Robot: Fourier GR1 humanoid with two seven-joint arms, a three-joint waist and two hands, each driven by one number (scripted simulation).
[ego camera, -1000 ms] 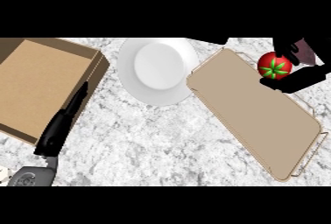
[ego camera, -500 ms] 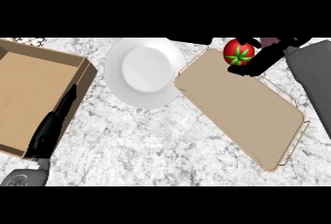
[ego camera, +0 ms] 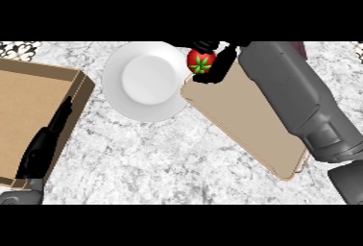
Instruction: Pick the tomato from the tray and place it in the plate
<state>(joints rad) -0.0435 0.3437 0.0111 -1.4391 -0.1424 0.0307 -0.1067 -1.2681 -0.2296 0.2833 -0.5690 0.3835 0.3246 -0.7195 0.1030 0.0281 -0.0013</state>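
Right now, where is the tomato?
In the head view, the tomato sits top centre, held in the right hand, between the plate's right rim and the tray's upper-left corner.

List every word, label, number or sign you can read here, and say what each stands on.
None: there is no readable text anywhere in the head view.
The tomato, the right hand curled round it, the white plate, the tan tray and the brown box all show plain surfaces without print.
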